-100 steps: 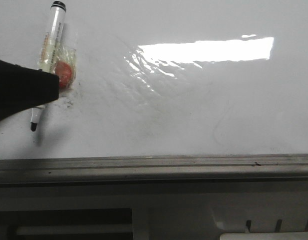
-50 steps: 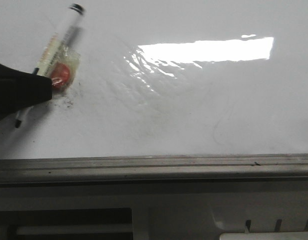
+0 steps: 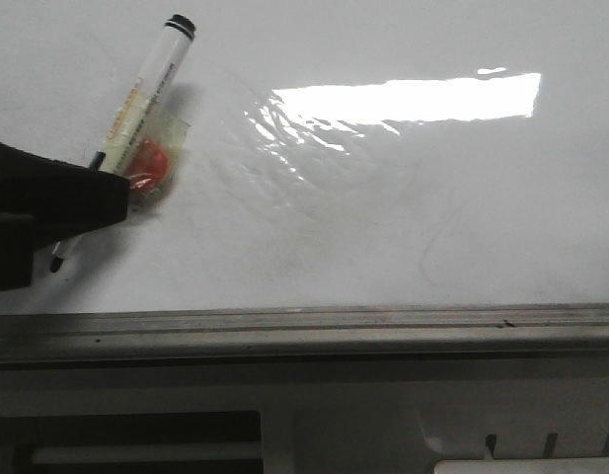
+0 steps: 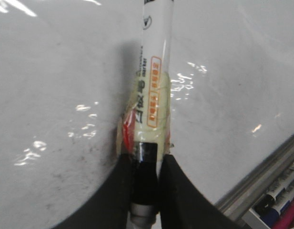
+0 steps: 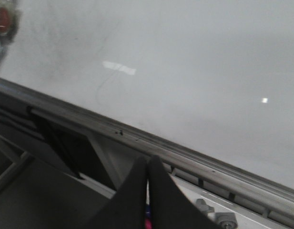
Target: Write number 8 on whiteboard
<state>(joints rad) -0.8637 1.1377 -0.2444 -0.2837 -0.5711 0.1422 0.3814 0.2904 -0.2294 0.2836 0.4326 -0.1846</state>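
Currently, the left gripper (image 3: pixel 82 202) sits at the far left of the front view, its black fingers (image 4: pixel 120 191) clamped on the lower barrel of a white marker (image 3: pixel 136 99). The marker lies tilted, black cap end pointing up and to the right, tip (image 3: pixel 55 265) down at the left, at or just above the whiteboard (image 3: pixel 383 217); contact cannot be confirmed. A lump of clear tape with a red piece (image 3: pixel 151 163) clings to the barrel just beside the fingers. No number 8 is visible on the board: only faint grey smudges and a bright glare patch (image 3: pixel 408 99). The grey metal rim (image 3: pixel 304 331) runs along the board's near edge. In the left wrist view, spare markers (image 4: pixel 280 205) lie past the rim. The right gripper (image 5: pixel 147 200) hangs off the board, over the rim, fingers pressed together with nothing between the fingertips.
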